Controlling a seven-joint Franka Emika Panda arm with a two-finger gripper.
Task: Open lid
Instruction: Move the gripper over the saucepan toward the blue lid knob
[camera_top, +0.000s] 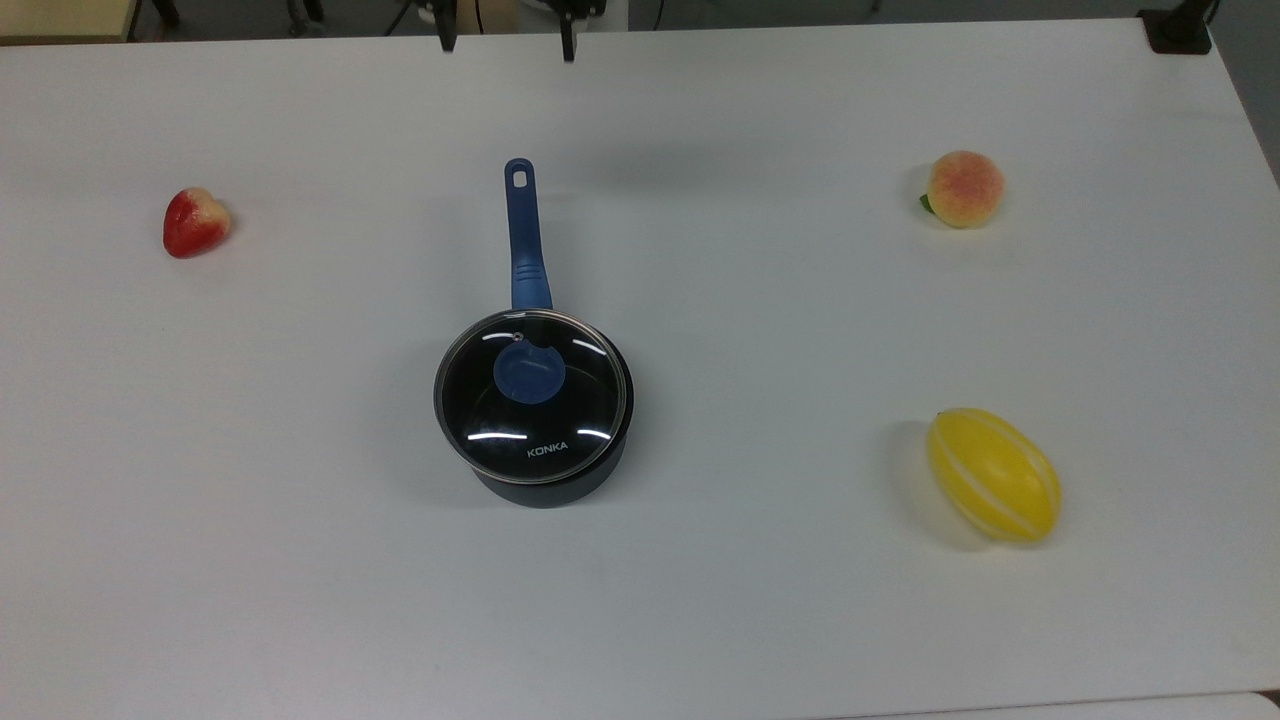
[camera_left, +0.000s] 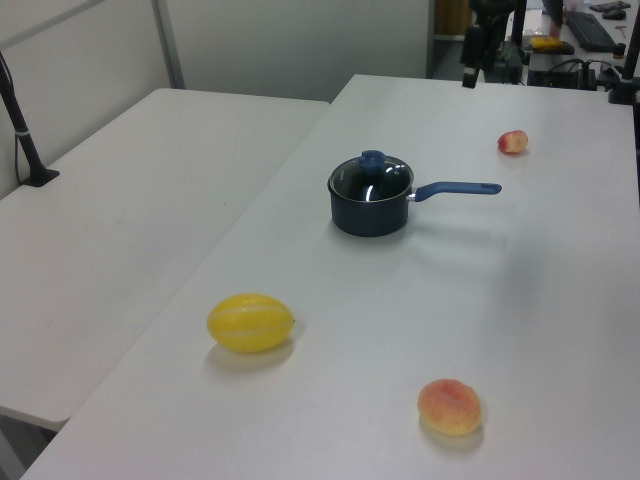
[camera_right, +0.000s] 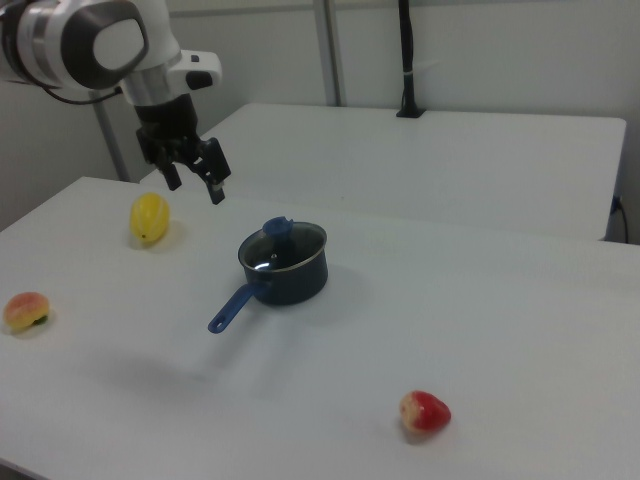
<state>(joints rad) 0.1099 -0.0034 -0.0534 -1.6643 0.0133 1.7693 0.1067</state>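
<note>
— Where is the lid (camera_top: 531, 395)?
— Seated flat on the black saucepan (camera_top: 548, 478), a little left of centre in the top view. Clear glass, metal rim, a blue knob (camera_top: 528, 374) in the middle, "KONKA" in white near its lower edge. The pan's blue handle (camera_top: 524, 236) runs straight up the frame from it.

— And the gripper (camera_right: 192, 183)?
— Upper left of the right view, hanging in the air above the table, well apart from the lid (camera_right: 281, 238). Its two fingers are spread, with nothing between them. In the top view their tips (camera_top: 568, 45) poke in at the top edge.

— What else is on the surface?
— It is a plain white table (camera_top: 760, 620). A red strawberry (camera_top: 195, 221) lies far left in the top view, a peach (camera_top: 963, 188) upper right, a yellow striped melon (camera_top: 994, 475) lower right. All are well apart from the pan.

— The room?
— A second white table (camera_left: 120, 210) stands alongside in the left view, with a black post (camera_left: 25, 135) clamped at its edge and a pale partition wall (camera_left: 290, 45) behind.
</note>
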